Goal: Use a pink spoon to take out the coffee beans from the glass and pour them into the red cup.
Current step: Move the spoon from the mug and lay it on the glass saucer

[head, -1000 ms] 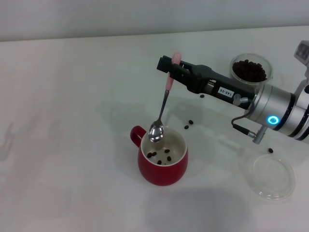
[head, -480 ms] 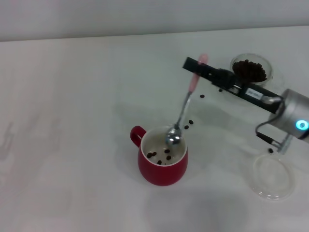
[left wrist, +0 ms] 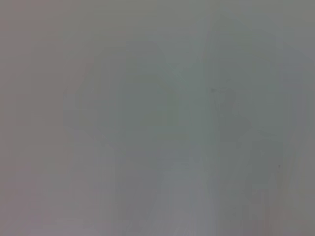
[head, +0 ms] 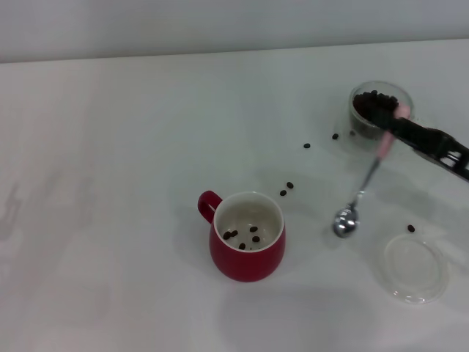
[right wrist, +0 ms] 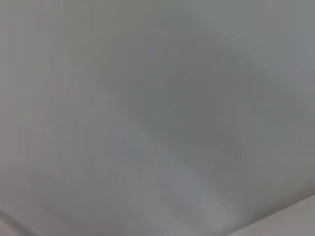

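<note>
The red cup (head: 248, 248) stands at the table's front middle with several coffee beans (head: 242, 238) in its cream inside. My right gripper (head: 392, 125) is shut on the pink handle of the pink spoon (head: 364, 188), in front of the glass (head: 378, 110). The spoon hangs slanted, its empty metal bowl low over the table, well to the right of the cup. The glass at the back right holds many dark beans. The left gripper is out of view. Both wrist views show only blank grey.
A shallow clear round dish (head: 415, 268) lies at the front right. Loose beans lie on the white table: two (head: 286, 188) behind the cup, two (head: 320, 141) left of the glass, one (head: 411, 228) by the dish.
My right arm has swung right, carrying the spoon from over the red cup to the table in front of the glass. The spoon's bowl has dropped lower.
</note>
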`<action>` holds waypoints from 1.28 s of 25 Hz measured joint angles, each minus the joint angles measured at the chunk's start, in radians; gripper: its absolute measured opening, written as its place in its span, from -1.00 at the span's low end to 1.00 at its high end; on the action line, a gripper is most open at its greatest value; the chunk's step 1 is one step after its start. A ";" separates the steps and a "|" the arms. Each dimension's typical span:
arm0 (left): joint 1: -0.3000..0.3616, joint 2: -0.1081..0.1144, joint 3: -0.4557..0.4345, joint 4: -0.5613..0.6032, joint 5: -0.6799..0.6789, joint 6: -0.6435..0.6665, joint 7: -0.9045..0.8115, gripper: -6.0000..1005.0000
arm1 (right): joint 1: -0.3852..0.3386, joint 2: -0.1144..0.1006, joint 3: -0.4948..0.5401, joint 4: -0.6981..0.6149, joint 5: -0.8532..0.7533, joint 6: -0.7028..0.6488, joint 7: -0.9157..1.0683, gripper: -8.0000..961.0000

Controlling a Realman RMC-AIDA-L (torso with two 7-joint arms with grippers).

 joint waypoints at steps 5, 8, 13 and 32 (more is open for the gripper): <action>-0.003 0.000 0.002 0.004 0.000 0.000 0.000 0.16 | -0.063 -0.023 0.015 -0.025 0.001 0.000 -0.008 -0.57; -0.003 0.000 0.001 0.005 0.000 0.000 0.000 0.16 | -0.104 -0.037 0.037 -0.029 0.000 -0.008 -0.013 -0.57; -0.003 0.000 0.001 0.007 0.000 0.000 0.000 0.16 | -0.157 -0.050 0.075 -0.023 -0.009 -0.026 -0.010 -0.57; -0.022 0.000 0.003 0.029 0.006 0.022 0.000 0.15 | -0.188 -0.008 0.065 -0.024 -0.059 -0.170 -0.026 -0.57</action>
